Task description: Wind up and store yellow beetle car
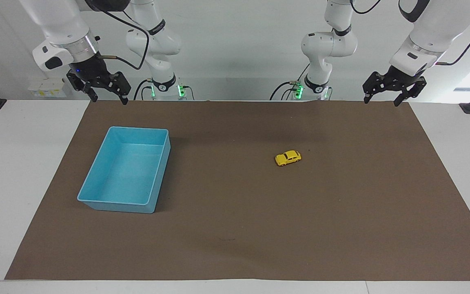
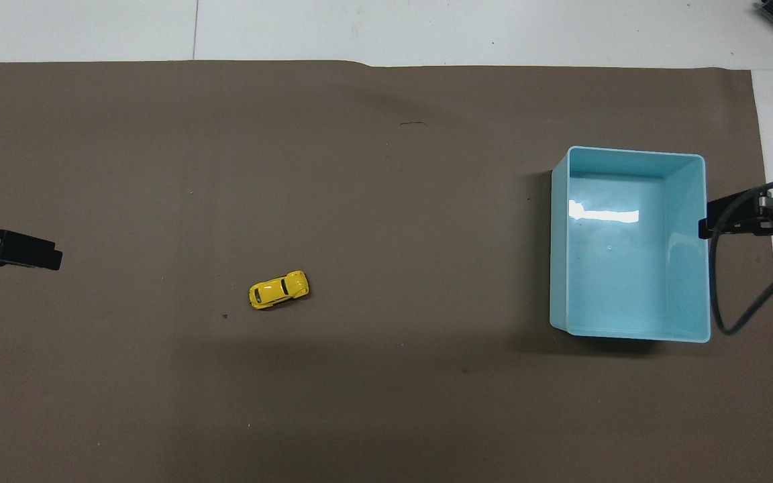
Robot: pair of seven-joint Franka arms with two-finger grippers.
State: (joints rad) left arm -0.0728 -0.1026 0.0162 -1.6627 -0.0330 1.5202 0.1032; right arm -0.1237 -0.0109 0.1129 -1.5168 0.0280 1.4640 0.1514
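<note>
From the facing view, my left gripper (image 1: 382, 99) hangs in the air over the brown mat's (image 1: 341, 228) edge nearest my bases, by the corner at my left arm's end of the table; its fingers stand spread apart with nothing between them. My right gripper (image 1: 109, 98) hangs the same way over the mat's corner at my right arm's end, fingers parted and empty. The yellow beetle car (image 1: 288, 158) sits on its wheels on the mat, toward my left arm's end, well apart from both grippers. The light blue bin (image 1: 96, 201) rests on the mat toward my right arm's end, with nothing inside it.

From the overhead view, only the tip of my left gripper (image 2: 17, 249) shows, at the mat's (image 2: 386, 402) side edge. The yellow beetle car (image 2: 278, 290) stands alone on bare mat. My right gripper (image 2: 755, 216) covers the outer rim of the light blue bin (image 2: 559, 241), its cable looping beside it.
</note>
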